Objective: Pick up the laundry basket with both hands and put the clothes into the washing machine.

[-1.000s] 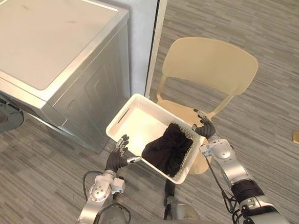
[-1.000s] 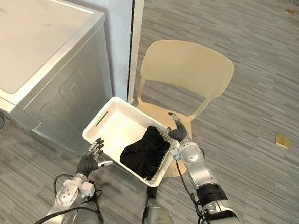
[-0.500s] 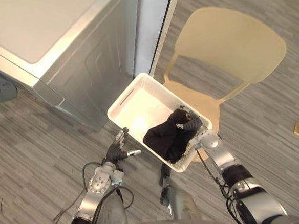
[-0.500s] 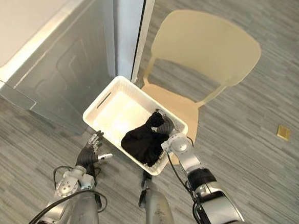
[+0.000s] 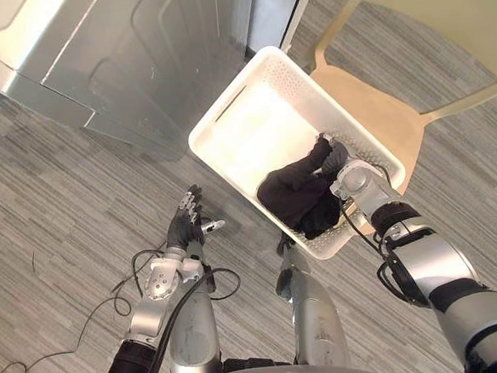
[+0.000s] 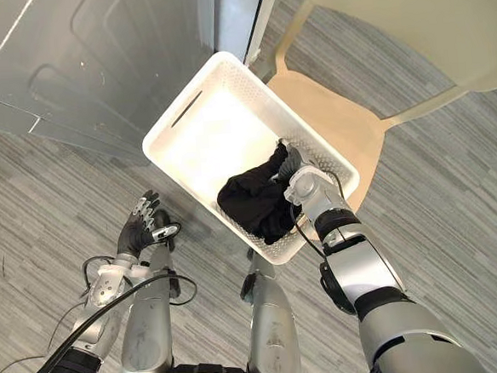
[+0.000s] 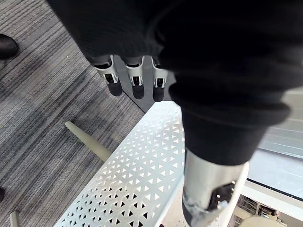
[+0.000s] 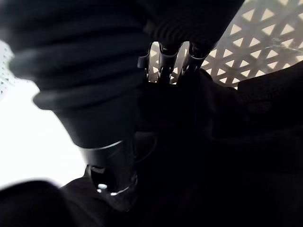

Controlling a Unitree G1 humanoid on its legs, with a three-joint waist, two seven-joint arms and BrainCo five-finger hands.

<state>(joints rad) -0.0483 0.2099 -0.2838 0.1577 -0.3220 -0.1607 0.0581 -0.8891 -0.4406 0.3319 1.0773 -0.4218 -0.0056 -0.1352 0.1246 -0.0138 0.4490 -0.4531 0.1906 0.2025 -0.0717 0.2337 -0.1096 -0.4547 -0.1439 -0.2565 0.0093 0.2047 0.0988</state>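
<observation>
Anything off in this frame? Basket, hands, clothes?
Yes. The laundry basket sits skewed on the chair, and most of it seems to overhang the seat. Neither hand is on its rim: the right hand is down inside on the black clothes, and the left hand hovers open over the floor, apart from the basket.

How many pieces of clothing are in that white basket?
1 that shows: a black bundle in the end of the basket nearest the chair, with the right hand at it. It is crumpled, so more pieces may be hidden inside.
</observation>
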